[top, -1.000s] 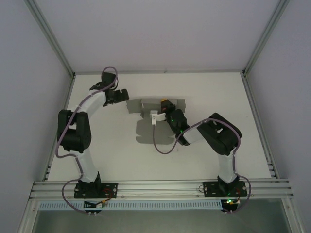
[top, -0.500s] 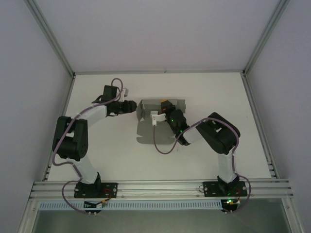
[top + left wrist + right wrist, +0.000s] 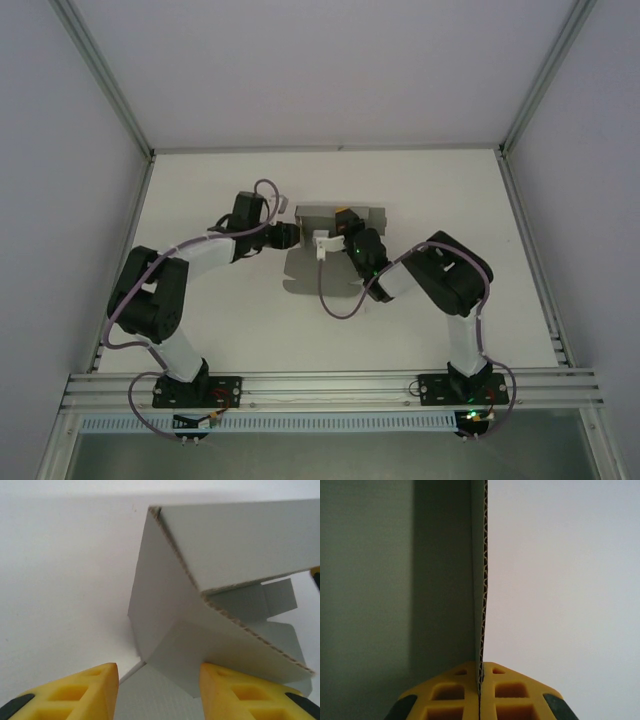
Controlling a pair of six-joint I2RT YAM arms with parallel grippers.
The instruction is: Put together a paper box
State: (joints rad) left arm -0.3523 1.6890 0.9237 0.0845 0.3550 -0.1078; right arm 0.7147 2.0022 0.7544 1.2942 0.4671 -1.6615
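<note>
The right fingers (image 3: 445, 696) are pinched tight on an upright wall of the paper box (image 3: 482, 580), whose corrugated edge rises straight up from between them. The left fingers (image 3: 92, 692) stand partly apart and grip nothing. A folded corner of the box sits just ahead of their gap, on the table (image 3: 60, 580).

The table (image 3: 240, 320) is viewed from high above and behind the arm bases, steeply downward and from afar. The left wrist view is aimed past the left gripper (image 3: 159, 669), close to a folded corner of the paper box (image 3: 165, 625). The right wrist view is held closer still, past the right gripper (image 3: 481, 672), along a card wall seen edge-on. The paper box is shared by all three views.
</note>
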